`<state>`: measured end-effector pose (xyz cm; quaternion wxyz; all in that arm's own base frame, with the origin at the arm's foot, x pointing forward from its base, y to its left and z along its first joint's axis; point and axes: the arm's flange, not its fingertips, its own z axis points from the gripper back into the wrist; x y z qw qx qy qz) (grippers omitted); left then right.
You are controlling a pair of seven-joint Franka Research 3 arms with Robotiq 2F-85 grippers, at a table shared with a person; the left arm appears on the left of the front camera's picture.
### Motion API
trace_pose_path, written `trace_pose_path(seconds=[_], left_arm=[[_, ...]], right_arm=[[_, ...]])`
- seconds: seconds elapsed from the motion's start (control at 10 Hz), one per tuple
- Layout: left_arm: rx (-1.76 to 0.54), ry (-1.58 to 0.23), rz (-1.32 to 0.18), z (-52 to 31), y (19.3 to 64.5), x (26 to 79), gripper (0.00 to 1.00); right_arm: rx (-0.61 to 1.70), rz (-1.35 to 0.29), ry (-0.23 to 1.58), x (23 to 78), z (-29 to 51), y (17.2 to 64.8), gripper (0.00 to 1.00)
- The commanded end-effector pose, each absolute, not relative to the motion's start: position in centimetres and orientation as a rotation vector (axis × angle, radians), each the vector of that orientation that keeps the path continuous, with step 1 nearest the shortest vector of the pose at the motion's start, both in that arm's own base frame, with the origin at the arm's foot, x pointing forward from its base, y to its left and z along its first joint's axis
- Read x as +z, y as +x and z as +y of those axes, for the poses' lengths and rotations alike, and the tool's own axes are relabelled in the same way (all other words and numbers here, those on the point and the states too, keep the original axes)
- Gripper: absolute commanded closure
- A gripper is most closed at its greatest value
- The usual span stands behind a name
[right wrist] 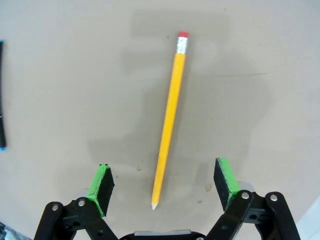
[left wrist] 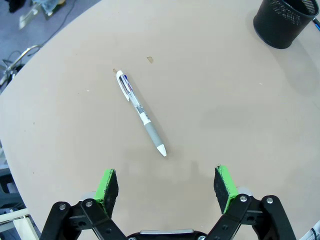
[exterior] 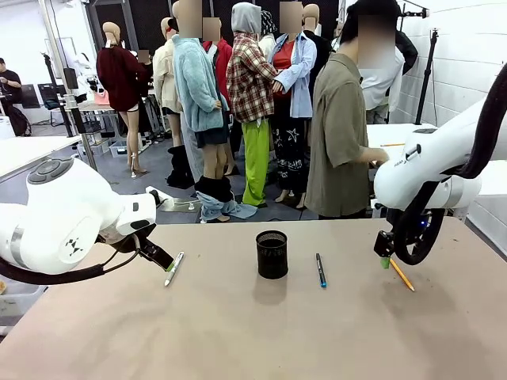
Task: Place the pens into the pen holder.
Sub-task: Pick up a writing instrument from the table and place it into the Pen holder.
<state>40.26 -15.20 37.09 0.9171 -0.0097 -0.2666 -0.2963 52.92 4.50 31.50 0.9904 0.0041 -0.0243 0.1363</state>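
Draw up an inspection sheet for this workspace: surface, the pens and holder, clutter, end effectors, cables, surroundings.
Surface: tan table, a few faint specks.
Job's things: black mesh pen holder upright mid-table, nothing showing above its rim; white pen lying to its left; dark pen with a teal end lying to its right; yellow pencil lying farther right.
Clutter: nothing seen.
End effectors: left end effector open, aimed at the white pen, holding nothing; right end effector open, the pencil's point between its fingers, not gripped.
Cables: dark cable looped under the left arm; black hose along the right arm.
Surroundings: person standing at the far side.
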Motion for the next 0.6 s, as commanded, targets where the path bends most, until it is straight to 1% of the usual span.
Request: trace_pose_path(seconds=[0.0,0.4,0.5], left_arm=[[-0.607,-0.021,-0.550,-15.1,40.3,37.1,0.00],[-0.607,-0.021,-0.550,-15.1,40.3,37.1,0.00],[-0.607,-0.021,-0.550,-15.1,40.3,37.1,0.00]], right_arm=[[0.237,-0.057,-0.037,30.7,5.0,53.9,0.00],[0.240,-0.016,-0.065,29.4,5.7,54.3,0.00],[0.249,-0.014,-0.052,29.3,5.7,54.3,0.08]])
